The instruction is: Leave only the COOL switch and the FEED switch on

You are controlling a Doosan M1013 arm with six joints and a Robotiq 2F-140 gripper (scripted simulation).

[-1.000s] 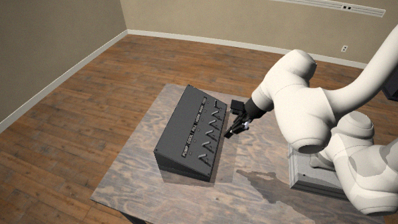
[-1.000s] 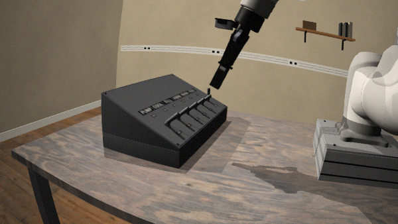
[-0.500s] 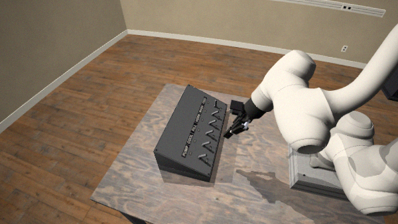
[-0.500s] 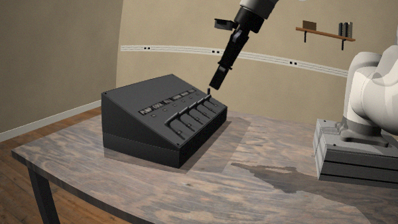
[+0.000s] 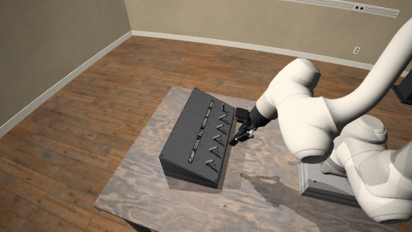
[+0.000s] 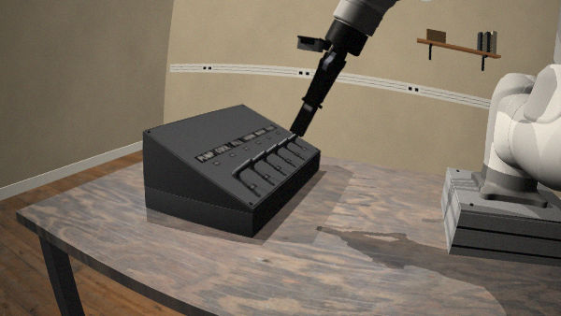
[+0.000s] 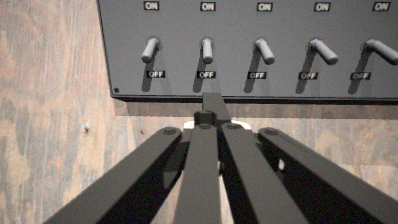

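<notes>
Wooden planks covered the floor of the bare room, and on a wood-grained desk a dark sloped console was seen standing loose, its row of levers facing the arm's grey base block. The gripper was held at the console's lower front edge, toward the near end of the row as the exterior view showed it, with its jaws clenched on nothing. In the wrist view five levers were counted; all were tilted toward their OFF marks, and the nearest lever was lined up just above the closed tips. Labels were cropped out of that view, so the lever's name could not be told. A wrong switch could be flipped through miscounting. Because the console was unfastened, a hard or low push against its edge was judged likely to slide or turn it instead of throwing a lever.
</notes>
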